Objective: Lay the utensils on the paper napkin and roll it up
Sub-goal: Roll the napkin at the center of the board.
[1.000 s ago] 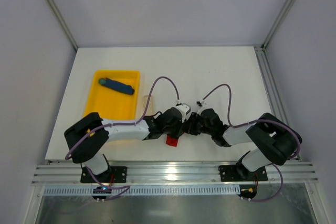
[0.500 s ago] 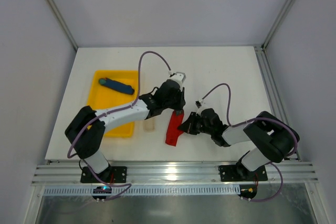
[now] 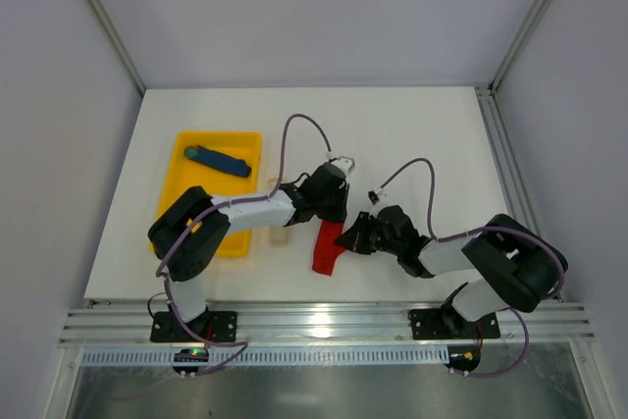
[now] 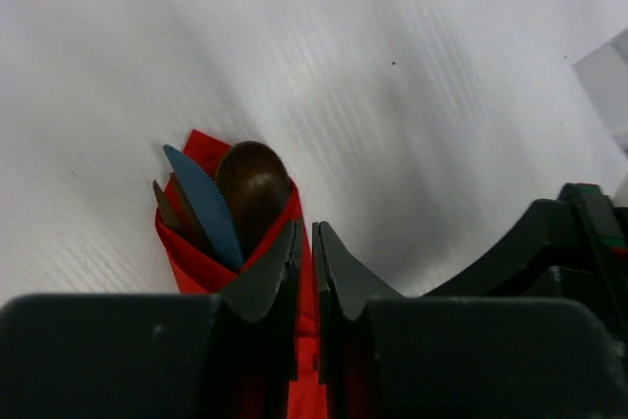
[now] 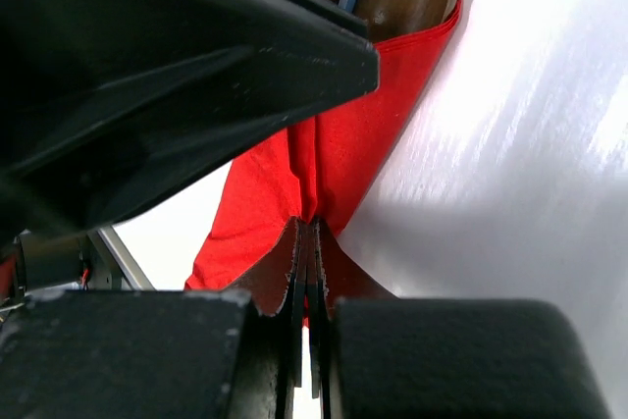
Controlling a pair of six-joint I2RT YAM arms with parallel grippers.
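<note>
The paper napkin (image 3: pixel 323 249) lies as a narrow red roll near the table's front edge, between my two grippers. The utensils stick out of its far end: a brown spoon (image 4: pixel 253 183), a blue-tinted serrated knife (image 4: pixel 206 205) and a darker piece (image 4: pixel 165 209). My left gripper (image 3: pixel 334 217) sits over the roll's far end, and its jaws (image 4: pixel 306 231) are pressed on a fold of red paper. My right gripper (image 3: pixel 346 239) comes in from the right, its jaws (image 5: pixel 308 223) shut tight on a pinched fold of the napkin (image 5: pixel 343 144).
A yellow tray (image 3: pixel 211 211) stands at the left with a blue stick (image 3: pixel 218 159) in it. A pale beige piece (image 3: pixel 280 235) lies beside the tray's right edge. The metal rail (image 3: pixel 324 323) runs along the near edge.
The left gripper left the huddle over the napkin, swung back to the roll's far end and narrowed its jaws onto the paper. The roll now shows stretched out. The right gripper stayed shut on it.
</note>
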